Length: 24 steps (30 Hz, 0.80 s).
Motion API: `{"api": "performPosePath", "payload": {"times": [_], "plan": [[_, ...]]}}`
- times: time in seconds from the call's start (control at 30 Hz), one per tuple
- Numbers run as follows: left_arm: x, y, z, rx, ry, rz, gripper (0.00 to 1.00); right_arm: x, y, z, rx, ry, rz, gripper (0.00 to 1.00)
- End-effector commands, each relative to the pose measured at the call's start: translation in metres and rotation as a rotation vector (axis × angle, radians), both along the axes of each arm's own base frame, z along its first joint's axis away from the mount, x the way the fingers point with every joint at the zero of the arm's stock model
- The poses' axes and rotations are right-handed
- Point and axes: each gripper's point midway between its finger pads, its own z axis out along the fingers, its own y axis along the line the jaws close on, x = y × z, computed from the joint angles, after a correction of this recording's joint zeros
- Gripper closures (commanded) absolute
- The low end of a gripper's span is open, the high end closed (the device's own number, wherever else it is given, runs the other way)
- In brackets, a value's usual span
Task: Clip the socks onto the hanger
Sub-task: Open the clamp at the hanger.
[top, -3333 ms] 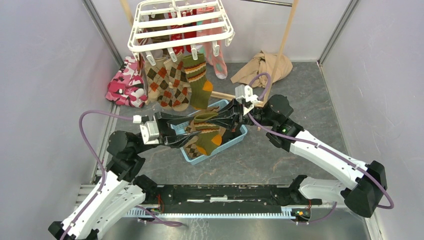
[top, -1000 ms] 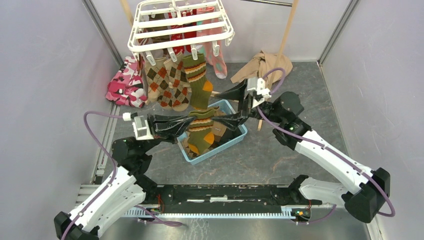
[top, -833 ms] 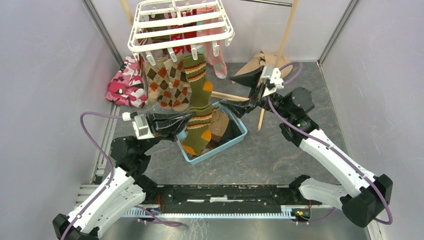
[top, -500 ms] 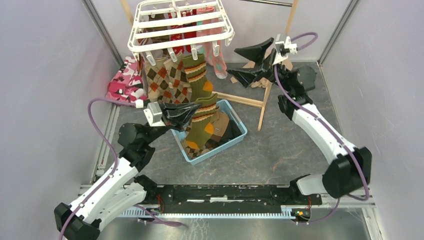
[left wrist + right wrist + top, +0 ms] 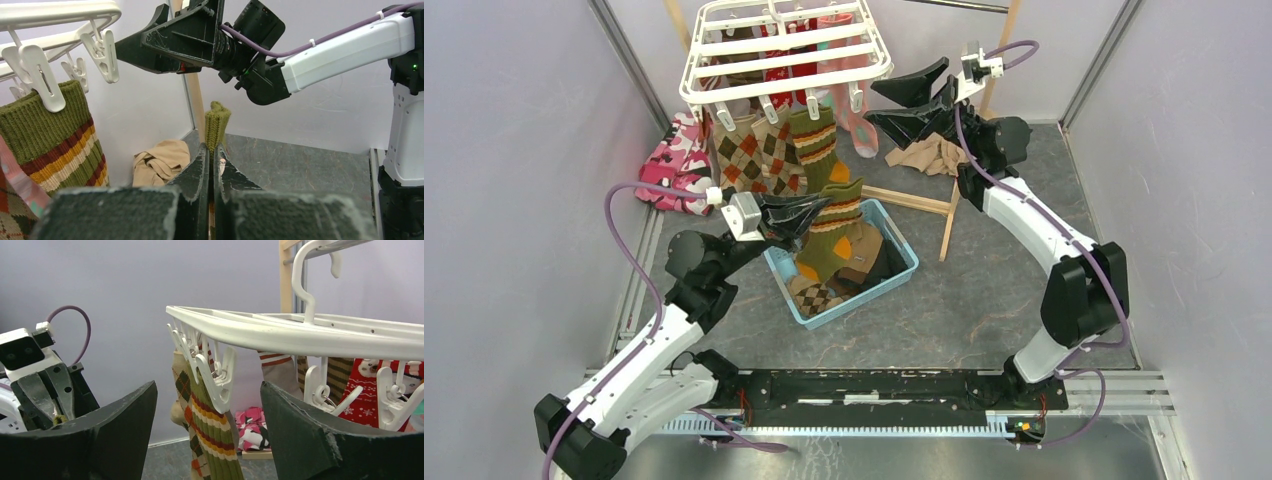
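Note:
The white hanger (image 5: 784,45) hangs at the back, with argyle socks (image 5: 749,165) and an olive green sock clipped along its front and a pink sock farther back. My left gripper (image 5: 819,207) is shut on the cuff of a second olive green sock (image 5: 834,235), which dangles above the basket. In the left wrist view that cuff (image 5: 217,125) sticks up between the closed fingertips. My right gripper (image 5: 874,102) is open at the hanger's front right corner. In the right wrist view a white clip (image 5: 217,377) hangs just beyond its spread jaws.
Under the held sock stands a blue basket (image 5: 911,262) with an argyle sock (image 5: 819,297) inside. A pink camouflage garment (image 5: 674,160) lies at the left wall. A beige cloth (image 5: 934,155) and a wooden pole rack (image 5: 949,215) lie back right.
My right arm let go at the basket and swung up to the hanger's right corner, jaws open. My left gripper closed on the olive sock and carried it toward the hanger.

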Motion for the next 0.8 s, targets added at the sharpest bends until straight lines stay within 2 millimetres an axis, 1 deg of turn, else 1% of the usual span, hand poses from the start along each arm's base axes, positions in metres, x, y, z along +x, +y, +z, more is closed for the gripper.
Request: {"api": "performPosePath", "payload": {"times": [0.0, 0.1, 0.17, 0.27, 0.37, 0.53, 0.77], "plan": [[0.001, 0.006, 0.020, -0.034, -0.064, 0.036, 0.98, -0.011, -0.001, 0.030, 0.078, -0.065, 0.021, 0.19], [0.004, 0.006, 0.021, -0.039, -0.063, 0.047, 0.98, -0.005, 0.005, 0.027, 0.080, -0.040, 0.016, 0.20], [0.005, 0.005, 0.022, -0.036, -0.064, 0.046, 0.98, -0.001, 0.010, 0.023, 0.078, -0.026, 0.002, 0.20], [0.005, 0.004, 0.023, -0.023, -0.069, 0.045, 0.98, 0.004, 0.015, 0.022, 0.081, -0.016, -0.019, 0.19], [0.005, 0.005, 0.019, -0.007, -0.069, 0.051, 0.98, 0.010, 0.019, 0.020, 0.087, -0.003, -0.034, 0.18], [0.006, 0.005, 0.019, 0.008, -0.085, 0.058, 0.98, 0.013, 0.025, 0.020, 0.100, 0.011, -0.029, 0.18], [0.004, 0.005, 0.020, 0.012, -0.093, 0.059, 0.98, 0.014, 0.034, 0.025, 0.128, 0.026, -0.005, 0.19]]}}
